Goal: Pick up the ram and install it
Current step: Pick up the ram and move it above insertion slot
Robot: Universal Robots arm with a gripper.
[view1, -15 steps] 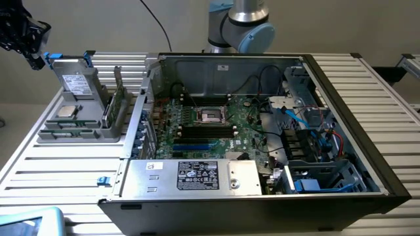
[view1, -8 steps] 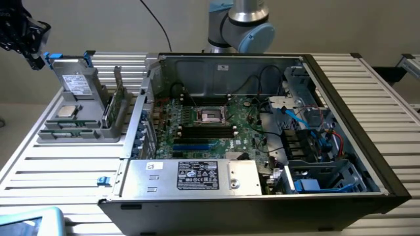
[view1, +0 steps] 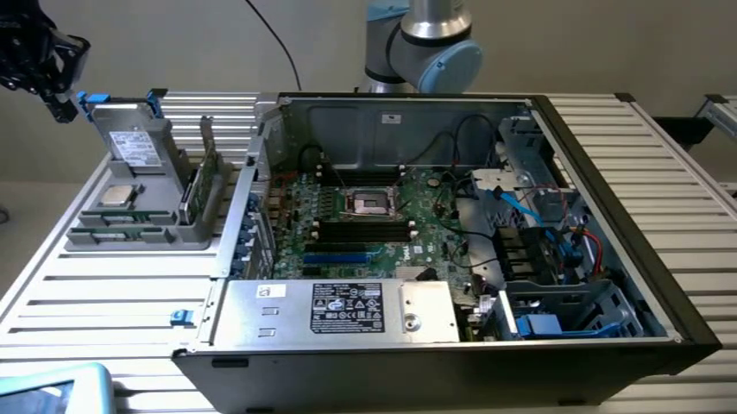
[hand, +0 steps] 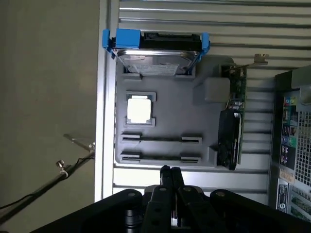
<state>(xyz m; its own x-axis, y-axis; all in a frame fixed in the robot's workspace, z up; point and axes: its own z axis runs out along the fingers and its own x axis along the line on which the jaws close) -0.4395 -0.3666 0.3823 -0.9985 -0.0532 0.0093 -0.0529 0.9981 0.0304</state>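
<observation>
Over the far left of the exterior view, the gripper [view1: 54,97] [hand: 170,171] hangs clear of the grey tray [view1: 138,244] [hand: 170,97], its fingers pressed together on nothing.
The ram [view1: 116,219] [hand: 160,139] sits on edge in one of the tray's long slots, seen as a thin strip just beside the square processor chip [view1: 119,194] [hand: 140,109]. A drive [view1: 133,138] [hand: 155,53] with blue tabs stands at the tray's other end, and a dark card [view1: 198,185] [hand: 229,141] runs along one side. The open computer case [view1: 381,129] lies to the exterior view's right.
</observation>
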